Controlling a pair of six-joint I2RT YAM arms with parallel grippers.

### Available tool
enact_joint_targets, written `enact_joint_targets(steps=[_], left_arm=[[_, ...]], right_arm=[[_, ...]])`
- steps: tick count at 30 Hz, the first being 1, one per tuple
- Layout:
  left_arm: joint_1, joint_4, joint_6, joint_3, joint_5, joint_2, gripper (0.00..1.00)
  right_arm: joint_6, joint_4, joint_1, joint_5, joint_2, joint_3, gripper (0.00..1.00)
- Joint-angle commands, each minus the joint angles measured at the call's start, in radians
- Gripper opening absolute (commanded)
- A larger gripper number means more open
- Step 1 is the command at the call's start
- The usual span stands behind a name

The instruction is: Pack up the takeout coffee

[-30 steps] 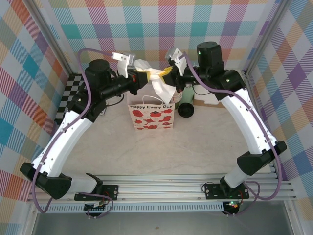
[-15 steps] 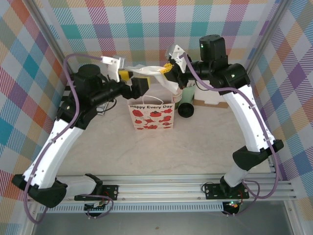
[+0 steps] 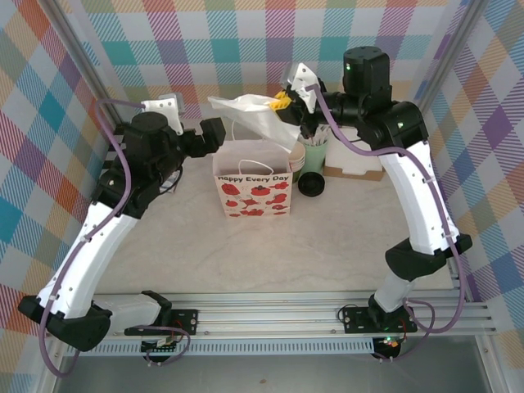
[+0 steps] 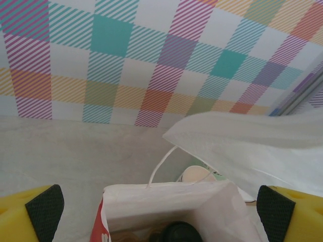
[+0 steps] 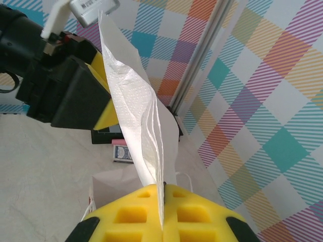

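Coffee (image 3: 311, 186) sits on the table (image 3: 344, 246), just beside the right side of the white paper bag (image 3: 252, 195) and outside it. It is small and dark, much shorter than the bag. Its round black lid faces the front. So it looks like it lies on its side, with its long way going front to back and the lid at the front. Its green side shows behind the lid, so it looks tipped.

The right gripper (image 5: 164, 197) is above the bag. Its yellow fingers are pressed together and pinch one end of a white napkin (image 3: 246, 110). The napkin sticks out to the left over the bag's open top. The left gripper (image 4: 160, 209) is up high at the bag's left, with its fingers spread wide apart. It holds nothing. A pale mint cup (image 3: 313, 151) stands behind the coffee.
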Motion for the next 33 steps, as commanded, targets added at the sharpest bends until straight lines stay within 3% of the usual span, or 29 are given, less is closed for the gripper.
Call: enact_joint_targets(steps=[1, 5, 12, 18, 22, 26, 33], left_arm=[[0.012, -0.012, -0.017, -0.004, -0.072, 0.014, 1.00], [0.015, -0.030, -0.048, -0.004, -0.172, 0.038, 1.00], [0.026, -0.081, -0.072, 0.022, -0.222, 0.105, 1.00], [0.027, -0.092, -0.110, 0.001, -0.302, 0.107, 1.00], [0.029, -0.070, -0.112, -0.027, -0.310, 0.092, 1.00], [0.031, -0.071, -0.094, -0.017, -0.248, 0.117, 1.00], [0.030, -0.127, -0.104, 0.022, -0.273, 0.187, 1.00]], right_arm=[[-0.029, 0.000, 0.001, -0.057, 0.027, 0.022, 0.00], [-0.040, -0.060, 0.000, -0.032, 0.093, 0.048, 0.00], [-0.100, -0.275, 0.011, -0.029, 0.237, 0.211, 0.00], [-0.129, -0.393, 0.020, -0.094, 0.238, 0.211, 0.00], [-0.106, -0.380, 0.020, -0.089, 0.210, 0.155, 0.00], [-0.048, -0.313, 0.022, -0.078, 0.222, 0.093, 0.00], [0.105, -0.326, 0.034, -0.079, 0.353, 0.251, 0.00]])
